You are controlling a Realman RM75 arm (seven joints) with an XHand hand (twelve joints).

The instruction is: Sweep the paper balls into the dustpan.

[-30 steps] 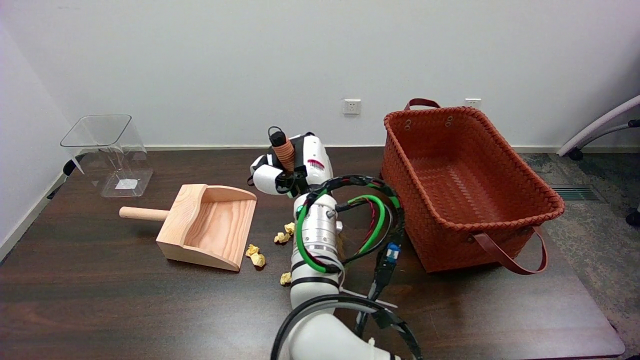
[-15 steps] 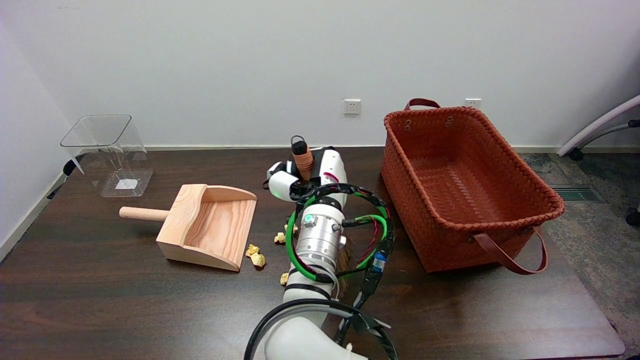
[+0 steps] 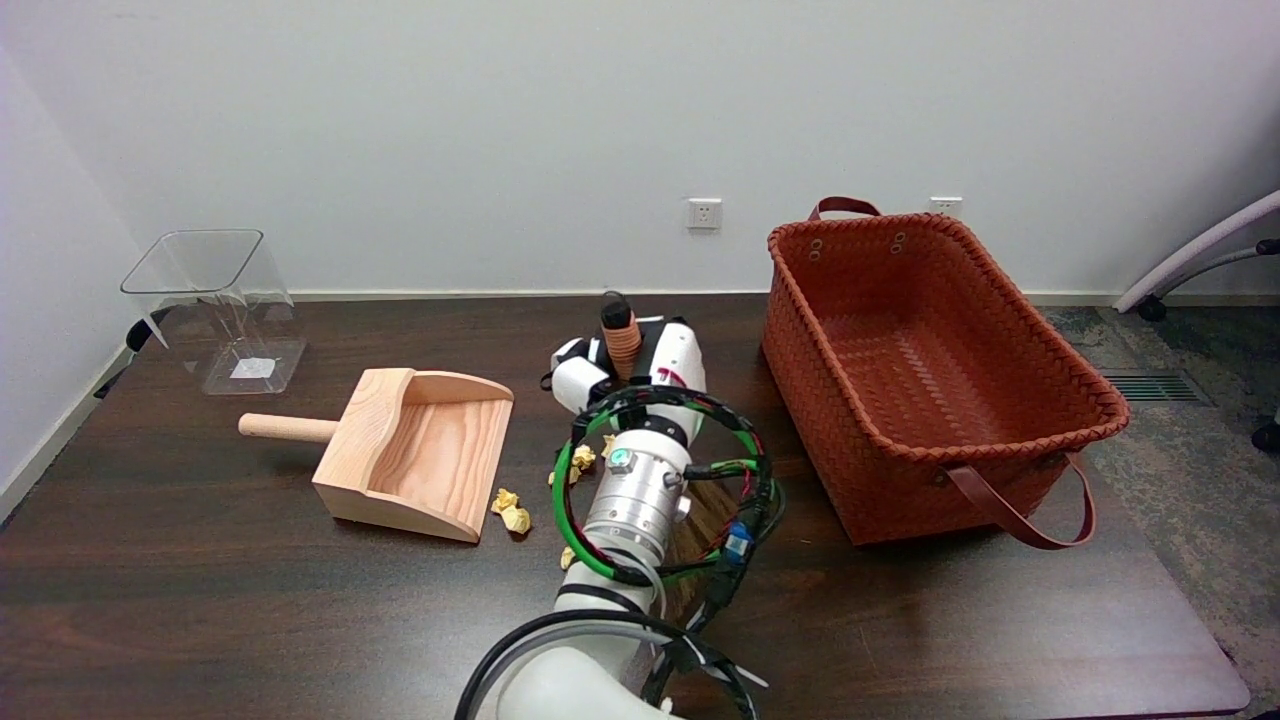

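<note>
A wooden dustpan [image 3: 415, 450] lies on the dark table with its mouth facing right and its round handle [image 3: 285, 427] pointing left. Two yellow paper balls [image 3: 510, 510] sit just off its front lip. More paper balls [image 3: 580, 458] lie beside my right arm, one [image 3: 568, 556] partly hidden under it. My right hand [image 3: 630, 365] grips a brush by its ribbed brown handle [image 3: 620, 338], which points up. The bristles [image 3: 700, 505] show behind the wrist and cables, right of the balls.
A large woven orange basket [image 3: 930, 370] fills the table's right side. A clear plastic container [image 3: 220, 305] stands at the back left. My arm's green and black cables [image 3: 660, 490] loop over the middle of the table.
My right hand has carried the brush rightward and a little toward the near side, away from the dustpan. The paper balls and dustpan have stayed put.
</note>
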